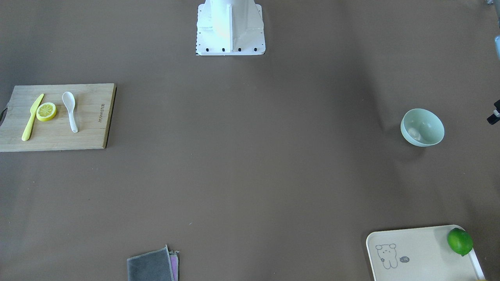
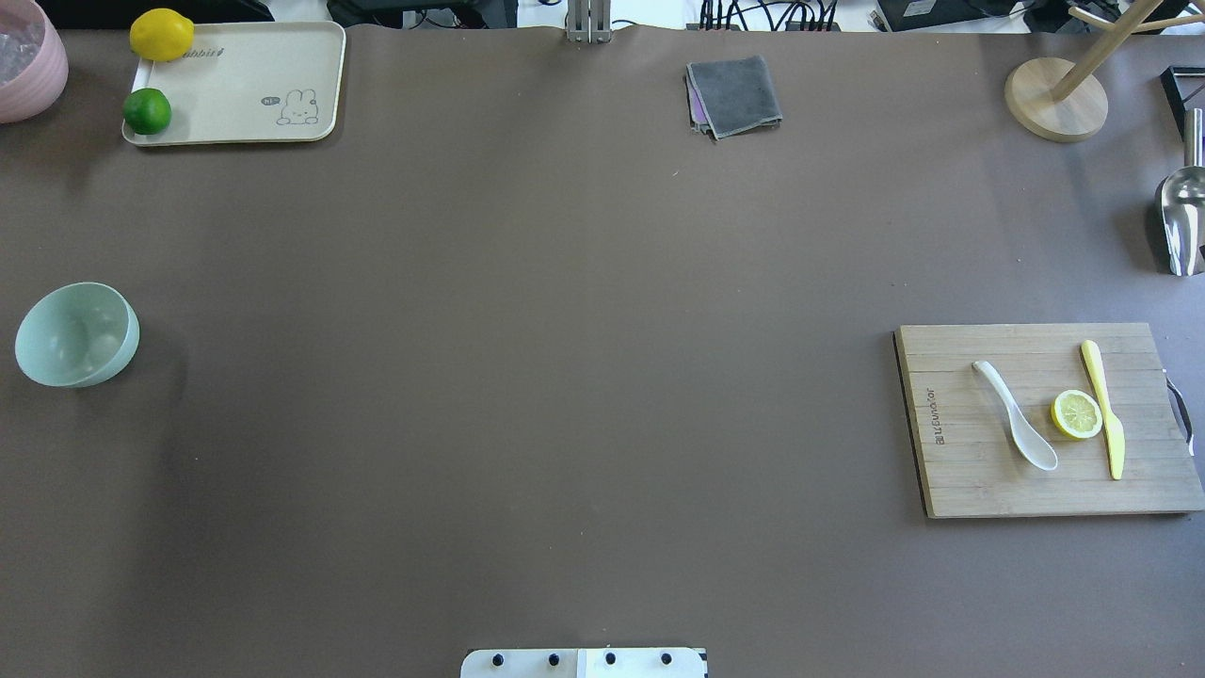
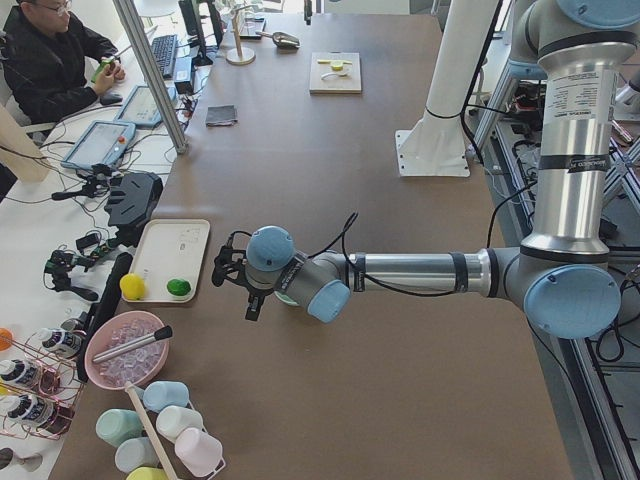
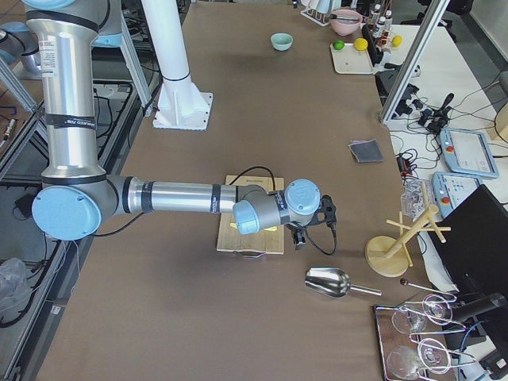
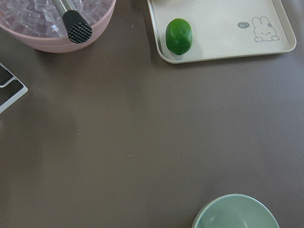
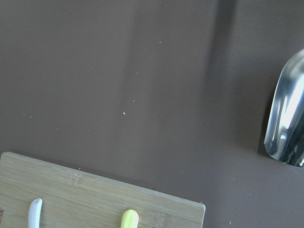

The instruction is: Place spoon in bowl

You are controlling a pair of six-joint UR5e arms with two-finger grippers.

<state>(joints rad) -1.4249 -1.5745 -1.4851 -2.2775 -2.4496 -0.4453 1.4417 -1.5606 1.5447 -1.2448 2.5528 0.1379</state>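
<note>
The white spoon (image 2: 1017,416) lies flat on the wooden cutting board (image 2: 960,471) at the right of the brown tabletop (image 2: 565,330). Its scoop is nearer the robot and its handle points to the far side. Just right of it on the same board we find a lemon slice (image 2: 1076,414), and then a yellow knife (image 2: 1103,410). The mint-green bowl (image 2: 75,334) stands by itself at the left edge of the tabletop, well apart from the spoon. At the far left, a cream tray (image 2: 245,85) carries a lime (image 2: 148,111) and a lemon (image 2: 162,35). A folded grey cloth (image 2: 734,94) lies at the far edge, and a metal scoop (image 2: 1181,221) lies beyond the board's far right corner. The left gripper (image 3: 236,285) hangs above the tabletop near the bowl, and the right gripper (image 4: 314,224) hangs just past the board's far edge. Each shows only in a side view, but its jaws are apart.
</note>
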